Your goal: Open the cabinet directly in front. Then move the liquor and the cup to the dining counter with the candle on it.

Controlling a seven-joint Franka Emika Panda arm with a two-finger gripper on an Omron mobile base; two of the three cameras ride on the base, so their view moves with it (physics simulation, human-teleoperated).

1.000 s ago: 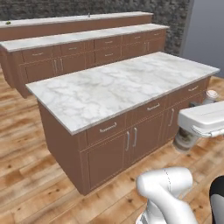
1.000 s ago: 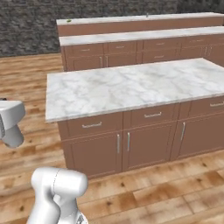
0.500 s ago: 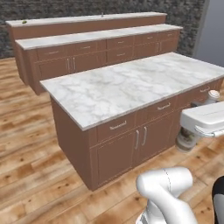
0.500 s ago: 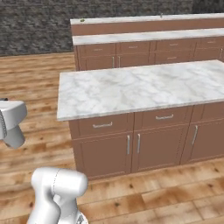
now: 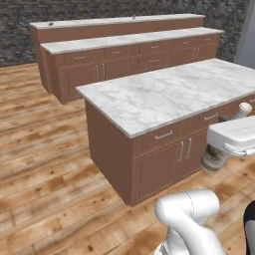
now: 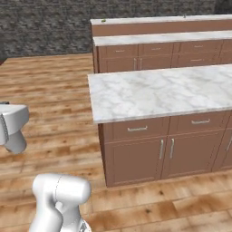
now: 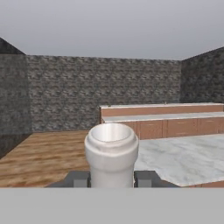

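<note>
Stone-wall bkgd, liquor (image 7: 111, 151) btwn tool (image 7: 111, 178) fingers.

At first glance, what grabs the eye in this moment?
In the hand view, the pale mouth of a bottle stands between the gripper's fingertips, which are closed on it. In the base views, a marble-topped island sits just ahead of the robot. Behind it run two long counters, backed by a dark stone wall.

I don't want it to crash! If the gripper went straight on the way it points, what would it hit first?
Probably nothing soon. The gripper, holding the liquor bottle, points over open wooden floor toward the far stone wall; the long counter may come first at its left end, depth is unclear.
</note>
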